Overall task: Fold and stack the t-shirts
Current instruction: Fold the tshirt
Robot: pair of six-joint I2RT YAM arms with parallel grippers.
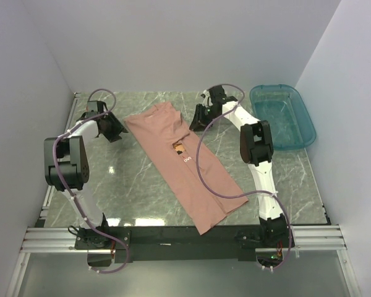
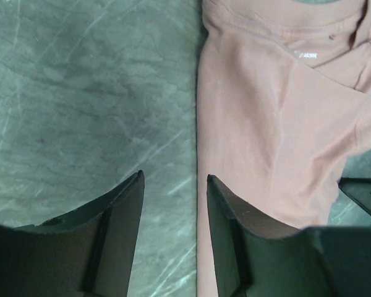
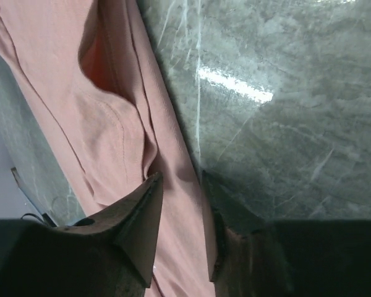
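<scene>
A salmon-pink t-shirt [image 1: 179, 164] lies on the marble table as a long strip with both sides folded in, running from far left to near right. A small patch of its print [image 1: 181, 148] shows in the middle. My left gripper [image 1: 114, 130] is open at the shirt's far left edge; in the left wrist view [image 2: 173, 176] its jaws straddle the shirt's edge [image 2: 260, 136]. My right gripper [image 1: 196, 120] is closing at the shirt's far right edge; in the right wrist view [image 3: 180, 176] its jaws stand over the folded cloth [image 3: 111, 117].
A teal plastic tub [image 1: 283, 116] stands at the far right of the table. White walls close in the sides and back. The shirt's near end [image 1: 207, 219] reaches the table's front edge.
</scene>
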